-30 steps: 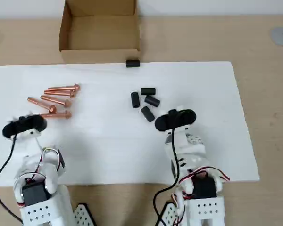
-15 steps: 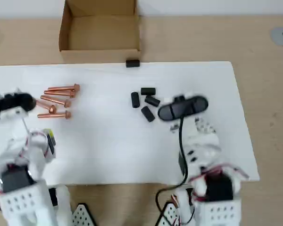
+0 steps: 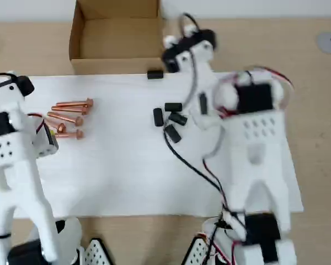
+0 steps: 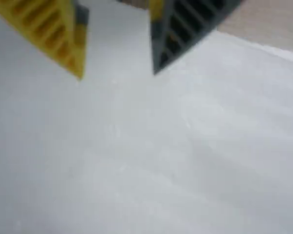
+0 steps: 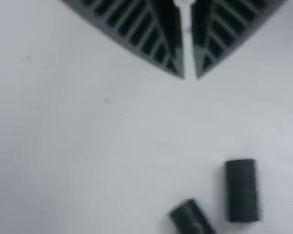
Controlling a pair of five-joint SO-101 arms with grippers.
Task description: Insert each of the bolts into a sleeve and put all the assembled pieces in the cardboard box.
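Several copper bolts lie in a loose cluster on the left of the white sheet. Several black sleeves lie near the middle, and one more sleeve rests at the sheet's far edge by the cardboard box. My left gripper hangs open over bare sheet, with nothing between its yellow and grey fingers. My right gripper is shut and empty, just above the sheet, a short way from two sleeves. The left arm stands beside the bolts. The right arm stretches over the sleeves.
The box stands open on the wooden table beyond the sheet's far edge. The near half of the sheet is bare. A cable from the right arm trails across the sheet.
Both arms have lifted and stretched forward from the near edge. The right arm swung far out above the sleeves; the left arm rose at the left beside the bolts.
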